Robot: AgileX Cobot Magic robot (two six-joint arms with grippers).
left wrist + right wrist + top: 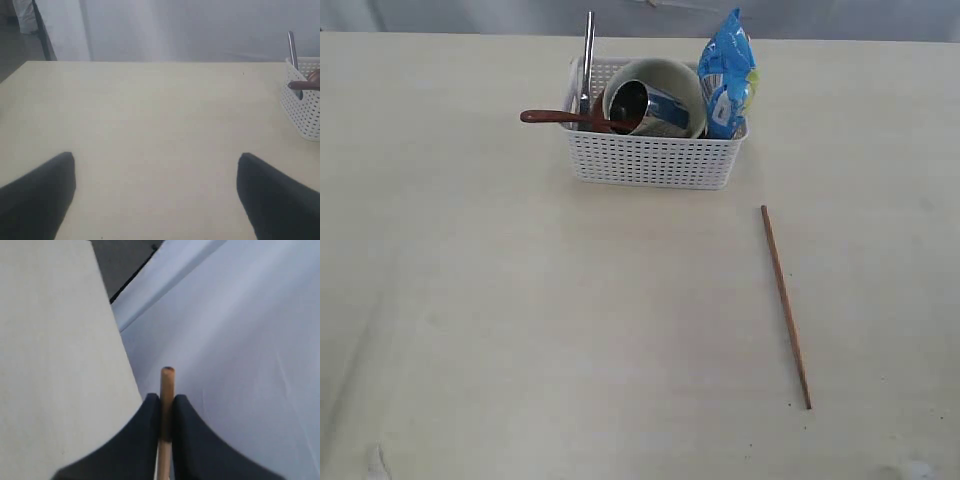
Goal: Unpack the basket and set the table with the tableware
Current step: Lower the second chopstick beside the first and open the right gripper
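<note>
**Operator:** Exterior view. State materials and positions.

**Technician:** The table (520,330) is flat and pale cream with a faint grain. The basket (655,160) is white rectangular plastic with perforated walls and a smooth rim. It stands at the far middle of the table. It holds:
- a pale cream bowl (672,72), tilted towards the camera
- a shiny steel mug (655,110), lying inside the bowl
- a red-brown spoon (555,117), its handle projecting over the left rim
- a slim steel handle (588,55), standing upright
- a glossy blue snack bag (728,75), at the right end

One loose chopstick (786,307), thin brown wood, lies flat on the table, nearer than the basket and right of middle, apart from it.

**Operator:** Clearance?

**Technician:** Open tabletop extends left of the basket and across the whole near side. The loose chopstick is the only item lying there.

**Operator:** Left wrist view.

**Technician:** The left gripper (157,195) has matte black fingers (40,195). They are spread wide and grip nothing, with bare tabletop between them. One perforated corner of the basket is visible, well apart from the fingers. The table's far edge is straight.

**Operator:** Right wrist view.

**Technician:** The right gripper (166,412) is pressed together on a held chopstick (167,385), a round pale wooden stick. Its blunt tip projects past the fingertips. The table's straight edge runs just beside the fingers. The tip shows against a smooth pale sheet (240,340) beyond that edge.
</note>
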